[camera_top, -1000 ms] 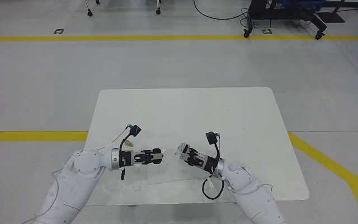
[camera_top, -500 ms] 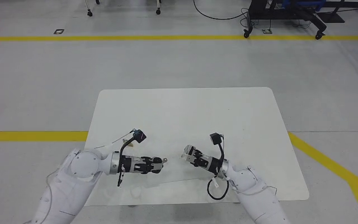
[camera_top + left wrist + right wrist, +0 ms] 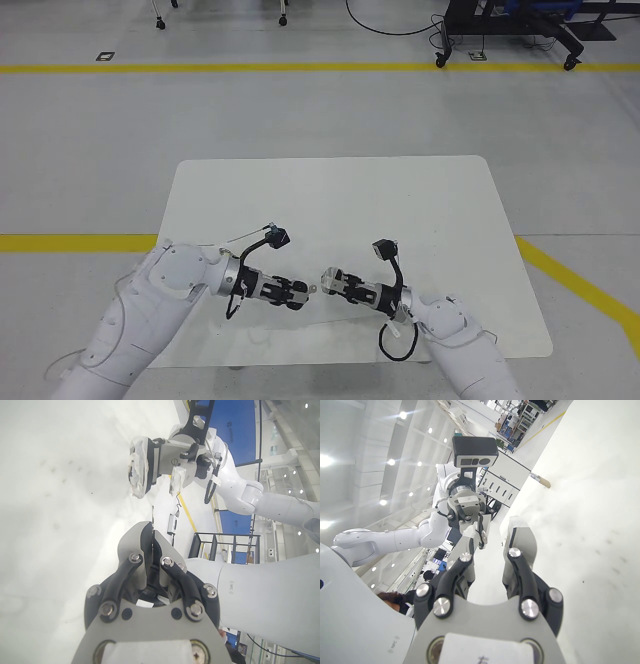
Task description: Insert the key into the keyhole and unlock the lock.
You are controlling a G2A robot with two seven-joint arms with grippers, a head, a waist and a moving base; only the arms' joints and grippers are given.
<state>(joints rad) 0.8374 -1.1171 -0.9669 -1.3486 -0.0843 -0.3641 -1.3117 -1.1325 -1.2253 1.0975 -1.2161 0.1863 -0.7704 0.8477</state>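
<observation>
My left gripper (image 3: 304,291) is shut on a thin metal key (image 3: 152,515), seen edge-on and sticking out past the fingertips (image 3: 146,530). The key's round head (image 3: 483,536) shows from the right wrist view, held in the left gripper (image 3: 480,530). My right gripper (image 3: 328,277) hovers just opposite, a short gap away, above the front middle of the white table (image 3: 420,200). Its tape-wrapped fingers (image 3: 137,472) stand apart, and the right gripper (image 3: 493,527) is open with nothing between them.
A small tan object (image 3: 542,480) lies on the table beyond the left arm, near the table's edge. Yellow floor lines (image 3: 300,68) run behind and beside the table. Bare tabletop stretches behind both grippers.
The left gripper with the key has moved right and toward the table's front edge, closing the gap to the right gripper. The right gripper shifted only slightly.
</observation>
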